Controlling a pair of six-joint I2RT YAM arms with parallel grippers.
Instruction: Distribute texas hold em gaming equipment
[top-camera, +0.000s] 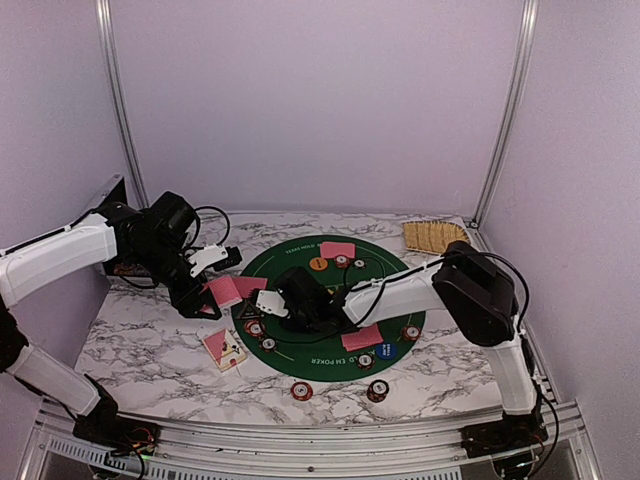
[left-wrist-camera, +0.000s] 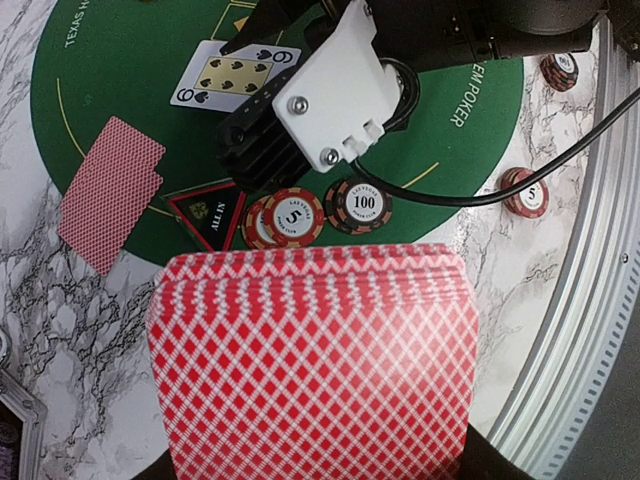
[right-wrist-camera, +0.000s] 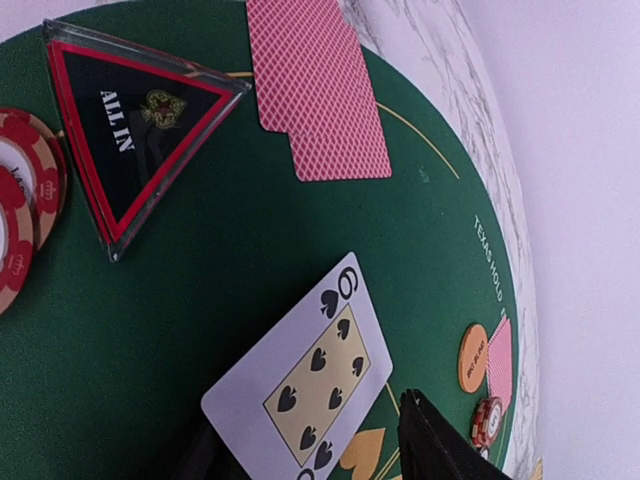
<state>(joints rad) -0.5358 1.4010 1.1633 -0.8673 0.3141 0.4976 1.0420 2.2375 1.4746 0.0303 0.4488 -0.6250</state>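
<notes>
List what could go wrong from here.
1. The right pincer sits close over the face-up six of spades card, near the black triangular ALL IN marker and red-and-white chip stacks; pulling away could drag the card or topple chips.
2. The deck of red-backed playing cards in the left pincer might shed cards, and it blocks much of that wrist view.

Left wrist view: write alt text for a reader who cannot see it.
A red-backed deck fills the foreground. Beyond it, on the green mat, the right gripper hangs over a face-up spades card, near an ALL IN button, chip stacks and two face-down cards.
</notes>
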